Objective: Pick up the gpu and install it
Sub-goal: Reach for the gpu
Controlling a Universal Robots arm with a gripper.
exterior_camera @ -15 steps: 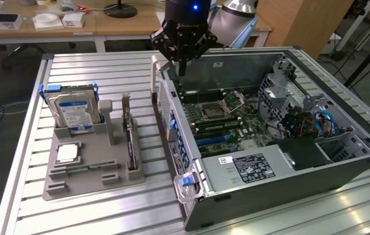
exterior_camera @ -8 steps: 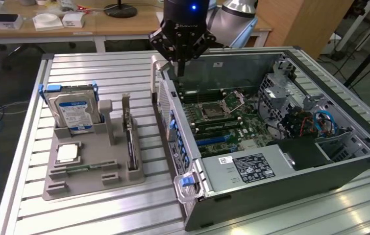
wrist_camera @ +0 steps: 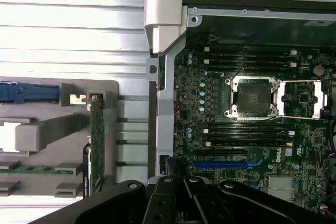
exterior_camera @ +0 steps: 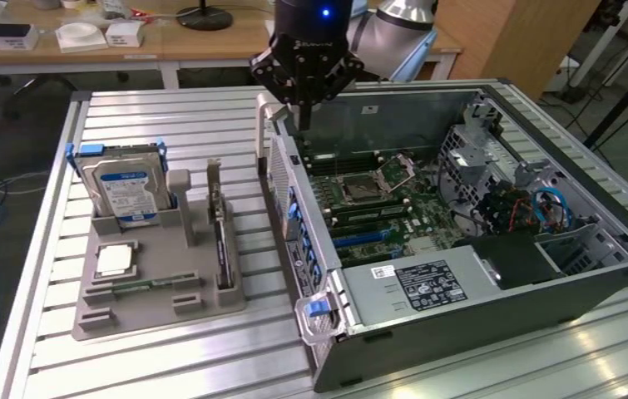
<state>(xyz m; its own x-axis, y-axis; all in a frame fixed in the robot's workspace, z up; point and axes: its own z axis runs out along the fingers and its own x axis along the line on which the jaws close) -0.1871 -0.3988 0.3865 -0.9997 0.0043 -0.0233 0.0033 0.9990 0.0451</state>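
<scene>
**Gripper**: black, clenched with its fingers pressed together on nothing. It hangs fingers-down over the far corner of the open computer case, on the exterior view's left side of the case.

**Computer case**: lies on its side with the side panel off. It holds the motherboard with its open CPU socket, black memory slots, a blue expansion slot and a labelled power supply at the near end. The clear handle is at the near corner.

**Gpu**: stands on its long edge in a slot of the grey holder tray. It is to the exterior view's left of the case and well apart from the gripper. Its long axis runs near to far, roughly parallel to the case wall. The silvery bracket end points far, and the wrist view sees the card edge-on from above.

**Hard drive**: stands upright at the far end of the tray, with blue rails and a blue-white label.

**Processor chip**: lies flat on the tray, near side of the drive.

**Memory stick**: lies in the tray just nearer than the chip.

**Slatted aluminium table**: carries the tray and the case.
</scene>
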